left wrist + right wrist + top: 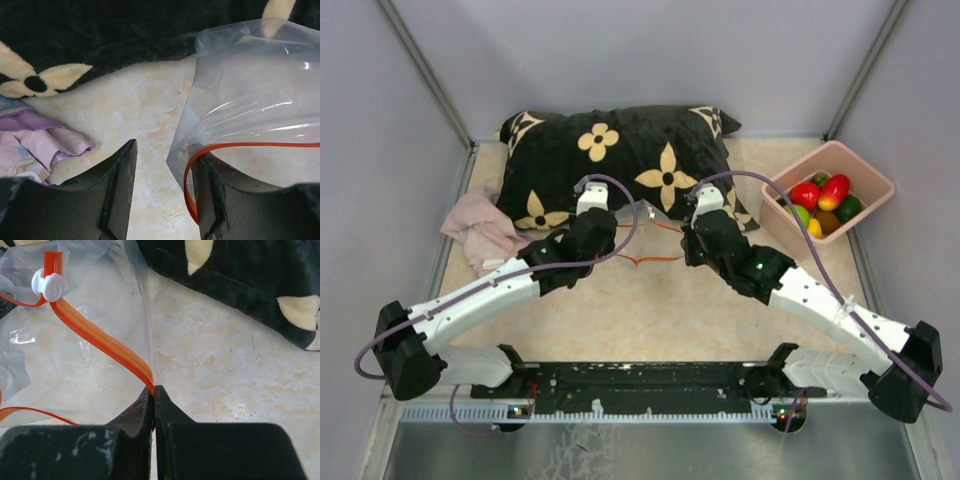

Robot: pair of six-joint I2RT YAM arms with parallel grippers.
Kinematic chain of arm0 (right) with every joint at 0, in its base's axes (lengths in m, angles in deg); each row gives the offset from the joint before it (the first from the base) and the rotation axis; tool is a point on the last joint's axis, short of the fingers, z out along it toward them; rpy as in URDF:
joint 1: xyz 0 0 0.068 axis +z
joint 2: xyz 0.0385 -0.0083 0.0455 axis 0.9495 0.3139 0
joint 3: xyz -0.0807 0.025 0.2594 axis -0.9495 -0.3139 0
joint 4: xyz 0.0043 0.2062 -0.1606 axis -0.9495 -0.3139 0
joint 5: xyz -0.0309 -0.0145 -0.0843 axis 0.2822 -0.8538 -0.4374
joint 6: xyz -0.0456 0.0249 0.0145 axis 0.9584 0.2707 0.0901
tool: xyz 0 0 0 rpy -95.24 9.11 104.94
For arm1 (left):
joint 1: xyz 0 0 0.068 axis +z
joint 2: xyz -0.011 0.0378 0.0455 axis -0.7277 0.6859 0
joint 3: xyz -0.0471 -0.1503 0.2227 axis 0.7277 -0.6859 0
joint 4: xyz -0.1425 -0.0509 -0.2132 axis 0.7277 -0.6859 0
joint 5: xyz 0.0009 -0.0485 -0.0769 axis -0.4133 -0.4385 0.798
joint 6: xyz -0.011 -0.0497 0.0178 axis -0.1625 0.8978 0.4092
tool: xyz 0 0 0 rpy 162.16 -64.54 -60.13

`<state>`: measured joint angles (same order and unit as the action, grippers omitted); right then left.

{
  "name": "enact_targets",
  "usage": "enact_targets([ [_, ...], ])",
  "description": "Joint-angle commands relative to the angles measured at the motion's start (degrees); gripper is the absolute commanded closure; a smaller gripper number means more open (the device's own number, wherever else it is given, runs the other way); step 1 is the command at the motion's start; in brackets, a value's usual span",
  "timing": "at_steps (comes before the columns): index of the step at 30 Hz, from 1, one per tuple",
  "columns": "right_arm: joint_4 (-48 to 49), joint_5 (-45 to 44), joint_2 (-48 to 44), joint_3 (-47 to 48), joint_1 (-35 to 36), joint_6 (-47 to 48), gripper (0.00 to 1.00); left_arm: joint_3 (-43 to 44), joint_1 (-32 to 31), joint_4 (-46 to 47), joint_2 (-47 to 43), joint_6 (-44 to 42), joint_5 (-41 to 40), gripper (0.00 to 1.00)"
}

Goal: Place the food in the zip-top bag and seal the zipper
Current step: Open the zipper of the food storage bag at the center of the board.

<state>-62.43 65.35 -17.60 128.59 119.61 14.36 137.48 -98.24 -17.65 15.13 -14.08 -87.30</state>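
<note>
We see a black pillow [620,160] with cream flowers lying across the back of the beige marbled table [650,310]. A crumpled pink cloth [480,232] sits just beside its left end, and a pink bin [865,165] stands near its right end.

A black pillow [620,160] with cream flowers lies at the back of a beige marbled table [650,310]. Plain grey walls [650,50] and slanting metal struts [420,70] rise behind it. A crumpled pink cloth [480,232] sits just left of the pillow, a pink bin [840,148] to its right.
</note>
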Motion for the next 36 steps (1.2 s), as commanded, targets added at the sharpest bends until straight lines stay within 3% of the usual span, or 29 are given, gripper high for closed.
enact_targets([
  [1, 1.9, 0.3, -0.1, 2.5, 0.4, 2.0, 1.0, -0.8, 0.8, 0.9, -1.4, -2.0, 5.3, 0.46],
  [12, 3.2, 8.1, 2.5, 5.2, 0.4, 4.1, 1.0, 0.4, 0.8, 7.3, 0.8, -4.7, 14.2, 0.39],
  [23, 1.6, 8.9, 5.7, 8.7, 0.7, 4.8, 1.0, 5.3, 0.9, 7.1, 2.9, -7.4, 12.6, 0.37],
  [30, -3.0, 0.0, 5.2, 9.0, 0.5, 6.1, 1.0, 5.9, 1.5, 2.5, 1.5, -6.8, 8.6, 0.45],
  [36, -3.1, -1.2, 5.3, 8.6, -0.2, 6.0, 0.98, 3.4, 2.0, 2.1, -1.6, -6.7, 10.5, 0.68],
])
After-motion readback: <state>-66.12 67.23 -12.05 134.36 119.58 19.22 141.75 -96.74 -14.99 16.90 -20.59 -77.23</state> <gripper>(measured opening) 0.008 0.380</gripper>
